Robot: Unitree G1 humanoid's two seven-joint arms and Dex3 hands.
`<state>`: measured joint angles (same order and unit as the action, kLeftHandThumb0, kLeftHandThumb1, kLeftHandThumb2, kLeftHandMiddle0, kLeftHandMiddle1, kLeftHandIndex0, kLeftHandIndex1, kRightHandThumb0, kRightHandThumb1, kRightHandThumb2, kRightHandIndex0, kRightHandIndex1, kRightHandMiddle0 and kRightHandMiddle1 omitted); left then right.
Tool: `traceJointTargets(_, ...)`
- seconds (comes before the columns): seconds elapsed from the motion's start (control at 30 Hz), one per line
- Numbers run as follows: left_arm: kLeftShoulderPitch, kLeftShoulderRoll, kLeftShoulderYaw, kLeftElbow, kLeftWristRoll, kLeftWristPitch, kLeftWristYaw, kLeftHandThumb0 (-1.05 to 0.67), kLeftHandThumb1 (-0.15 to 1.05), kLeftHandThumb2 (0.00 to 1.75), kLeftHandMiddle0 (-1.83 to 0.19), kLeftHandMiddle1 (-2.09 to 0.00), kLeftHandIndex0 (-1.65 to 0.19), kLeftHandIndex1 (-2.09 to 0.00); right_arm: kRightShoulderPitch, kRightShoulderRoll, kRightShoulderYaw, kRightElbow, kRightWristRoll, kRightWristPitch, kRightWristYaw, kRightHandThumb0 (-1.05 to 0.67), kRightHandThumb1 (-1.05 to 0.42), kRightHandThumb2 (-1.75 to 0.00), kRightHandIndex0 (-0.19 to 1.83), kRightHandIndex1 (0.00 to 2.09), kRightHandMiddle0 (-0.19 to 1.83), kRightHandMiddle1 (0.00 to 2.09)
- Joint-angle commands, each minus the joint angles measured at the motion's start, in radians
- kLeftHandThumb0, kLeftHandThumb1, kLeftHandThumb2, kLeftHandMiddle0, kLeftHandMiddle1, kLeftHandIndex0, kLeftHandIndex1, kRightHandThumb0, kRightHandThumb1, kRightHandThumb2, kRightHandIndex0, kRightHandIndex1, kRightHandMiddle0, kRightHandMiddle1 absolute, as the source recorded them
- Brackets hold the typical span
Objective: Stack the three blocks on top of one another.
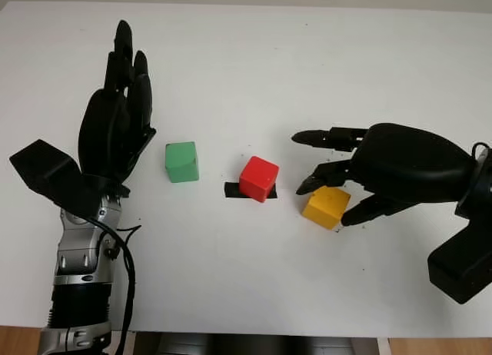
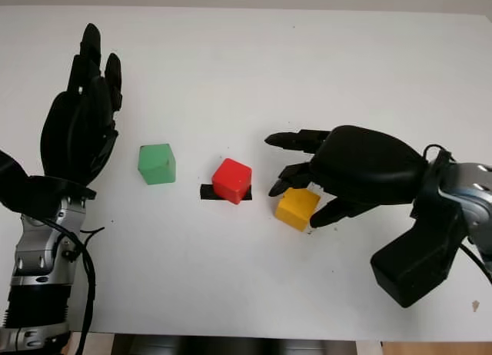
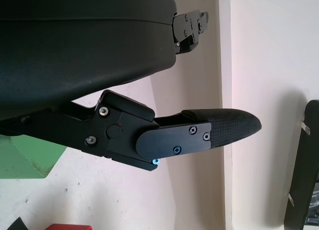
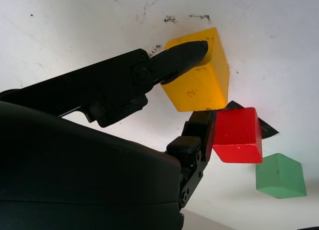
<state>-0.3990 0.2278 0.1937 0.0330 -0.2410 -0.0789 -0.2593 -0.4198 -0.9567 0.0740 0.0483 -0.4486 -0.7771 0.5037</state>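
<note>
The yellow block [image 2: 296, 209] lies on the white table [image 1: 254, 71] right of centre. My right hand [image 1: 324, 204] comes in from the right, and its fingers [image 4: 182, 56] are open just over the yellow block. Just left of it, the red block [image 1: 258, 177] sits on a strip of black tape [image 1: 230, 190]. Further left stands the green block [image 1: 181, 161], apart from the others. My left hand [image 1: 123, 101] is open and stands at the table's left, a short way from the green block, holding nothing.
The table's front edge [image 1: 246, 333] runs close to the bottom of the head views, and only my left forearm crosses it. Bare white surface stretches behind the blocks to the far edge.
</note>
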Motion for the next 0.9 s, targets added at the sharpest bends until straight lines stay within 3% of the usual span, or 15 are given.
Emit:
traceJointTargets(0.0, 0.001, 0.008, 0.005, -0.013, -0.004, 0.002, 0.001, -0.81, 1.05, 0.53, 0.19, 0.0, 0.19, 0.0, -0.008, -0.003, 0.007, 0.002, -0.006, 0.0, 0.004, -0.44, -0.91, -0.05, 0.23, 0.08, 0.51, 0.76)
traceJointTargets(0.27, -0.002, 0.007, 0.005, -0.014, -0.005, 0.009, 0.005, -0.81, 1.05, 0.52, 0.19, 0.0, 0.19, 0.0, -0.009, 0.013, 0.008, 0.018, -0.01, -0.014, -0.016, -0.39, -0.91, -0.05, 0.31, 0.1, 0.62, 0.84)
traceJointTargets(0.47, -0.006, 0.008, 0.003, -0.014, -0.002, 0.009, 0.006, -0.82, 1.05, 0.52, 0.19, 0.0, 0.19, 0.0, -0.031, 0.016, 0.005, 0.028, -0.039, -0.027, -0.053, -0.41, -0.86, -0.05, 0.39, 0.11, 0.7, 1.08)
traceJointTargets(0.67, -0.007, 0.007, 0.001, -0.008, 0.001, 0.005, 0.005, -0.82, 1.05, 0.52, 0.19, 0.0, 0.19, 0.0, -0.072, 0.034, -0.001, 0.021, 0.065, 0.074, 0.006, -0.37, -0.89, -0.06, 0.41, 0.09, 0.56, 1.26)
traceJointTargets(0.87, -0.007, 0.006, 0.001, -0.008, 0.002, 0.005, 0.004, -0.82, 1.05, 0.53, 0.19, 0.0, 0.19, 0.0, -0.154, 0.05, -0.006, 0.001, 0.13, 0.171, 0.064, -0.36, -0.91, -0.06, 0.41, 0.09, 0.51, 1.28)
